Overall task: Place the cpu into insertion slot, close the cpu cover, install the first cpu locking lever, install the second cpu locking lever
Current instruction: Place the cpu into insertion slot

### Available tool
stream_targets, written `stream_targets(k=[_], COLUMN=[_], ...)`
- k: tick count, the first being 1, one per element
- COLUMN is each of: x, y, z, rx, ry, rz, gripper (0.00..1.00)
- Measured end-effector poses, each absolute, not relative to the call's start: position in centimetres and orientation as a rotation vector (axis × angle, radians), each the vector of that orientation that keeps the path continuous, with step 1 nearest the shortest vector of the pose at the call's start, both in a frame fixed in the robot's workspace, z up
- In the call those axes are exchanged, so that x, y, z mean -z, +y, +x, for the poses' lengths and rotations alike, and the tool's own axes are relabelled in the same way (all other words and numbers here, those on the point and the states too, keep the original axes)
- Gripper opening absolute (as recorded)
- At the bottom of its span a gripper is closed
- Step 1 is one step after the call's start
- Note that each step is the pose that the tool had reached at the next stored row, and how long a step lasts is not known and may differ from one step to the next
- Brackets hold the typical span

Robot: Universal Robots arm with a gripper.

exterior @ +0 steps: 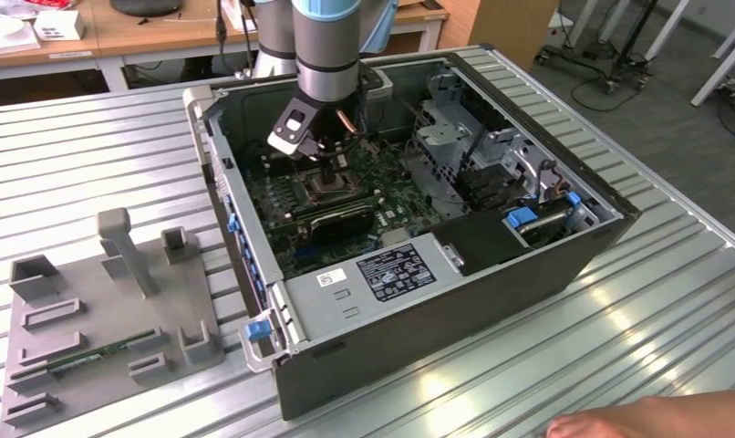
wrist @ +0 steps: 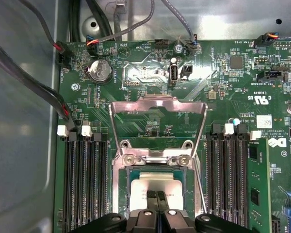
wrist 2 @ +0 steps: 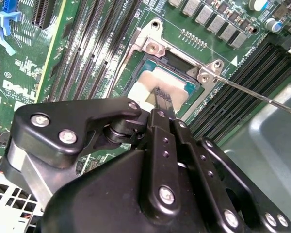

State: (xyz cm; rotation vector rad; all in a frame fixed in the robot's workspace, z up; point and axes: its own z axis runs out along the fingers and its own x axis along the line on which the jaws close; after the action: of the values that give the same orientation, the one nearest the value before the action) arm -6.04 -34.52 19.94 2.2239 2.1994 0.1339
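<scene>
- Silver-tan metal, flat and square: the cpu (wrist: 155, 180) lies level inside the slot (wrist: 122, 184), whose silvery rim shows on all visible sides.
- Jaws of the gripper (wrist: 156, 195) are pressed together with nothing between them, directly over the cpu's middle; contact with the chip cannot be confirmed.
- Cover (wrist: 157, 102), a thin silvery frame with a cut-out centre, stands swung back on its hinge, clear of the slot.
- One thin wire lever (wrist 2: 252, 92) juts out sideways from the slot's corner, unlatched.
- Long black memory slots (wrist: 85, 184) flank the slot on both sides on the green board (wrist: 233, 87).
- Arm (exterior: 331, 46) comes down steeply from above into the open computer case (exterior: 563, 265), gripper pointing at the board.
- Case rests on a ribbed metal table (exterior: 87, 155).
- Grey holder (exterior: 112, 338) at the exterior view's left carries a green strip (exterior: 100, 351) in one groove.
- A person's hand (exterior: 659, 420) rests at the table edge, well apart from the case.
</scene>
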Motion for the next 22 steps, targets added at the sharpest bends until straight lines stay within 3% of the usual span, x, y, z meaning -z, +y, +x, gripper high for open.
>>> stream_targets(k=[22], x=[-19.68], y=[-34.52], z=[-6.04], rx=[-0.134], ry=[2.199], rz=[2.224], gripper=[0.11])
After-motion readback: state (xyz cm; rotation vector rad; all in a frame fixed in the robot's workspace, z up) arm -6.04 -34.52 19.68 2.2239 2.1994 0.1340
